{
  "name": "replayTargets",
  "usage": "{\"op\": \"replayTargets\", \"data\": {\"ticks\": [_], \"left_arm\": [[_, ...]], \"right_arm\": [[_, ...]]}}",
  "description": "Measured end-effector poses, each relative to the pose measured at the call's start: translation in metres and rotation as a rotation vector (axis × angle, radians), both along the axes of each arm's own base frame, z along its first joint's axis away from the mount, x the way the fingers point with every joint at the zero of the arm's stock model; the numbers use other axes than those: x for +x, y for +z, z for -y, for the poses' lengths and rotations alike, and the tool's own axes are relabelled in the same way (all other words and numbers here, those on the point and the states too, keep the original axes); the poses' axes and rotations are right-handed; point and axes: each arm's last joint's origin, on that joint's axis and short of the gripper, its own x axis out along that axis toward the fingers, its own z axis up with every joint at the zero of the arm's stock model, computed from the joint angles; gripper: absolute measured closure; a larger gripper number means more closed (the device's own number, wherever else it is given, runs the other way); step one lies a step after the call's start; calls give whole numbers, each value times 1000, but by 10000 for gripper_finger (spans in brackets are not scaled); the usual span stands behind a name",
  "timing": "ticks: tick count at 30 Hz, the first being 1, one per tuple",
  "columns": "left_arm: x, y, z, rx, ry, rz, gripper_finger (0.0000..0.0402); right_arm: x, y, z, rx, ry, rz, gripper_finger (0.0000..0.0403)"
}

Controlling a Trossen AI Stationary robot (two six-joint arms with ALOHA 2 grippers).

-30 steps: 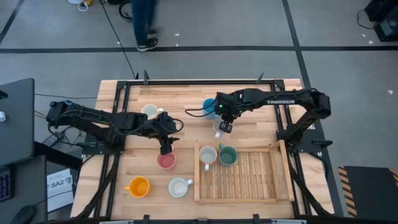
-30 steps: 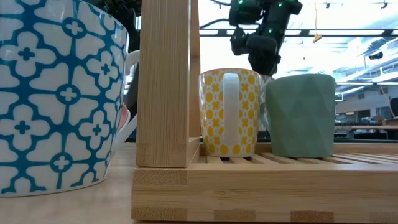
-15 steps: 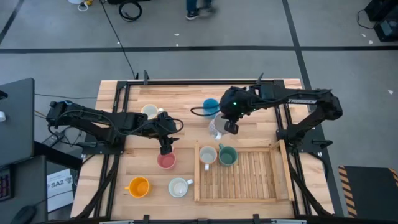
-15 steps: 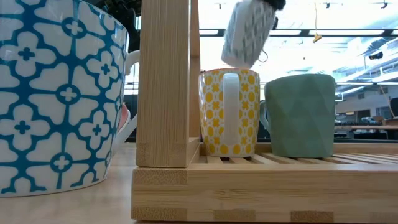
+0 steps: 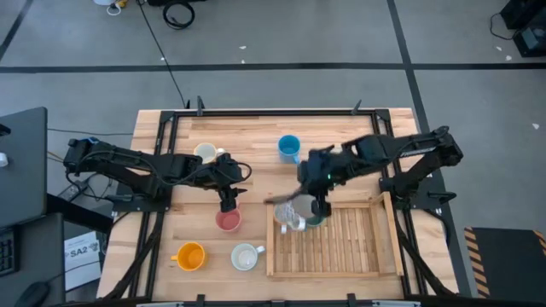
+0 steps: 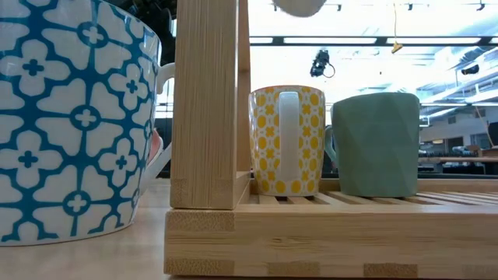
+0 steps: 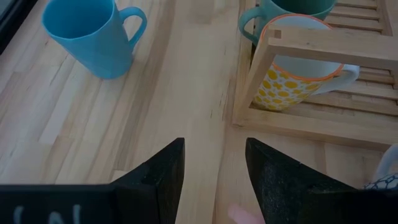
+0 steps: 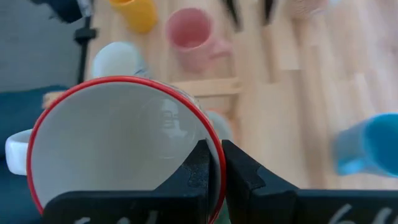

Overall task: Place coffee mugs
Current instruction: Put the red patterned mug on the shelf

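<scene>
Right tool (image 5: 309,203) pinched shut on rim of a red-rimmed white mug (image 8: 118,149), held in the air directly over the wooden tray's (image 5: 341,271) occupied corner; free slats lie farther along the tray. Left tool (image 5: 228,205), half open and empty, hangs above the pink mug (image 5: 228,221).

Eight mugs (image 5: 289,147) (one wooden tray (image 5: 341,269))

Mugs by colour: plain blue mug (image 5: 289,147), pink mug (image 5: 227,221), orange mug (image 5: 188,256), white mug with a blue floral lattice (image 6: 74,117), white mug with yellow dots and orange rim (image 7: 305,65), and faceted grey-green mug (image 6: 377,145). The mug with a red rim (image 8: 121,146) is white inside, and its outside shows a fine grey-and-white pattern. Pale striped wood forms the desk (image 5: 256,141) and the slatted tray (image 5: 341,243)
</scene>
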Motion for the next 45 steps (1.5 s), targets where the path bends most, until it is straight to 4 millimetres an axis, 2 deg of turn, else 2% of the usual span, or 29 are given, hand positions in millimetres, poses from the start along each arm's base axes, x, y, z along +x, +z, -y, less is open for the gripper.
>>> {"op": "replayTargets", "data": {"ticks": [4,9,19,25,31,45], "left_arm": [[0,0,0,0,0,1,225],[1,1,0,-1,0,10,225],[1,1,0,-2,1,19,225],[1,1,0,-2,0,19,225],[1,1,0,-2,0,19,225],[1,1,0,-1,-1,20,225]], "right_arm": [[1,-7,-24,38,27,-32,375],[10,-26,-50,50,47,-99,375],[40,-86,-87,54,122,-286,373],[59,-118,-97,64,150,-340,373],[68,-138,-99,60,173,-387,372],[81,-143,-90,33,208,-328,372]]}}
